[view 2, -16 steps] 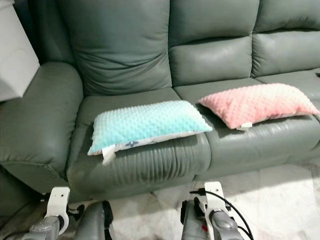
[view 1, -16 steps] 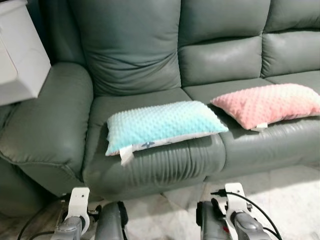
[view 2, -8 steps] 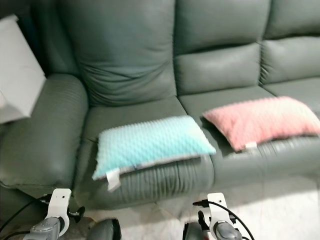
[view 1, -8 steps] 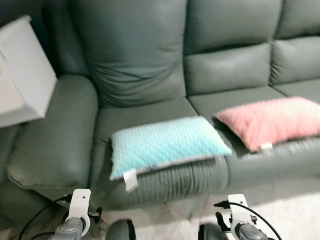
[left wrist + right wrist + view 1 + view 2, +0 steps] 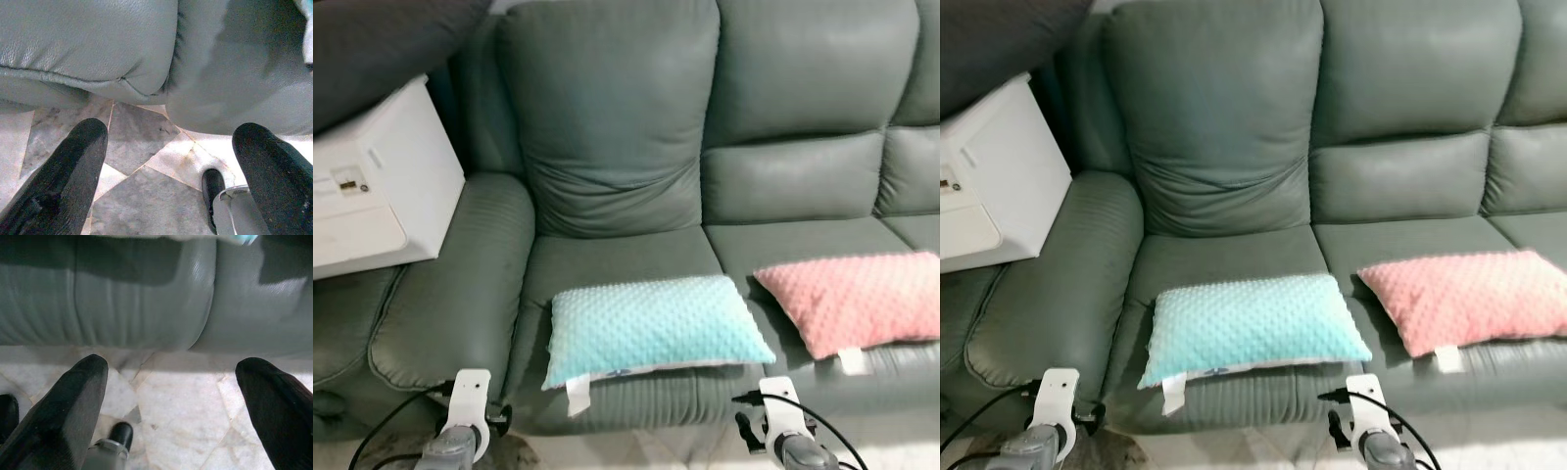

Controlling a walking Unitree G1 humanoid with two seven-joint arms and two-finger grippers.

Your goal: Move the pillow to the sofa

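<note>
Lying flat on the front of the sofa [image 5: 607, 186] seat, the blue pillow [image 5: 651, 328] is not the one the task wants moved, its white tag hanging over the seat's front edge, with a pink pillow [image 5: 857, 304] just beside it on the next cushion. Both arms are low in front of the sofa, their white wrist mounts showing at the bottom of the head views. The left end effector [image 5: 176, 171] has its two black fingers spread wide with nothing between them, pointing at the foot of the sofa and the stone-tiled floor [image 5: 142, 196]; the right end effector [image 5: 171, 406] is likewise spread and empty, aimed at the lower front of the seat. A white box [image 5: 372, 186] sits on the left armrest side. I judge the placement not yet done, so the step in hand is to rise empty before fetching the dark pillow from the white box: keep both sets of fingers apart, lift the arms clear of the seat front, and avoid brushing the hanging tag, since a snag there could drag the blue pillow off its edge.
</note>
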